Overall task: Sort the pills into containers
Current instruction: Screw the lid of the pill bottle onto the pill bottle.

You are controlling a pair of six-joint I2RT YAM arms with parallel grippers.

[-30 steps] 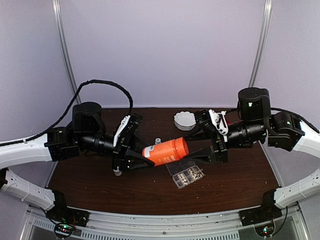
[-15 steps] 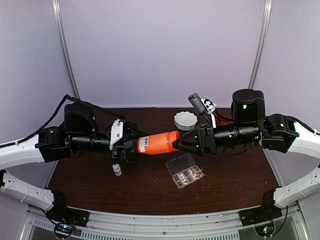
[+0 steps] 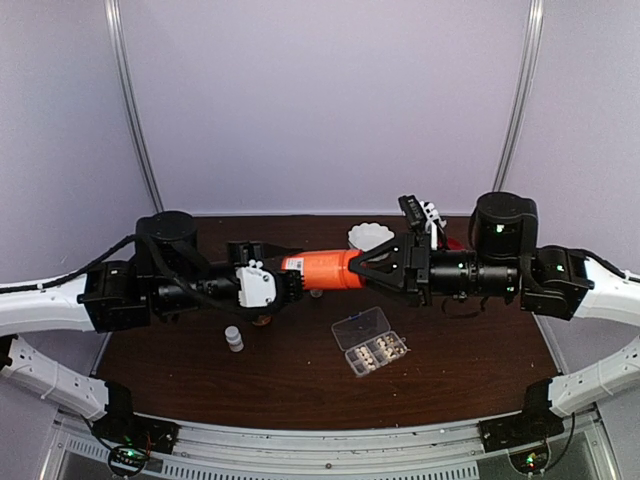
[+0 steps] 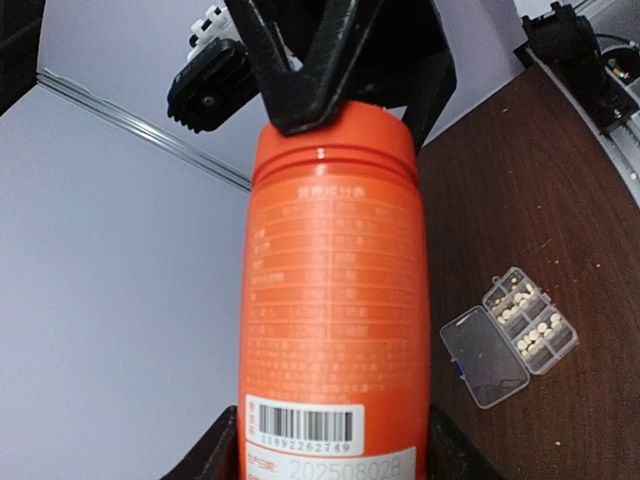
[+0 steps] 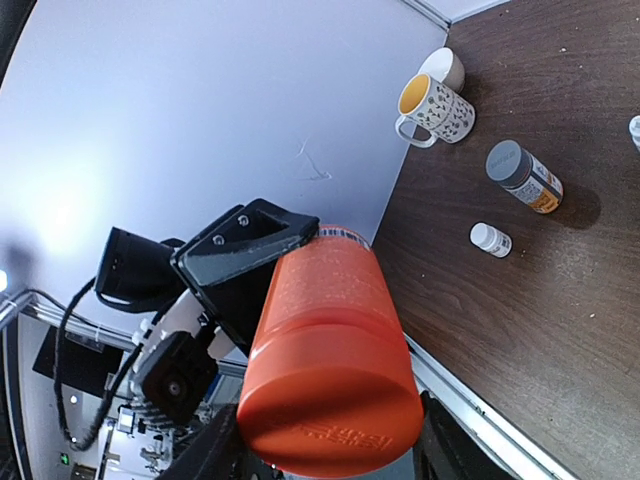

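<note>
The left gripper [image 3: 292,278] is closed on the labelled end of the orange bottle [image 3: 325,268], with a finger pressed to each side. The right gripper [image 3: 362,268] is clamped narrowly on the opposite end, taken to be the cap. The bottle is thus held level in the air across the middle of the top view, and nothing else touches it.

The step in hand is judged to be the unscrewing of that cap. It would be done best with the body held fast by the left gripper and only the right wrist turned about the bottle's long axis. No pull should be made along that axis until the thread is free (a tug might scatter the contents). Whether the cap is already loosened cannot be told.

Below the bottle, at lower centre of the top view, the pill box [image 3: 352,332] is laid flat on the table [image 3: 460,370], well apart from both grippers. Its lid is opened toward the upper left. The pills [image 3: 377,352] are seen in the cells [image 3: 385,347] at its lower right. A white bottle [image 3: 233,338] is stood at the lower left.
</note>
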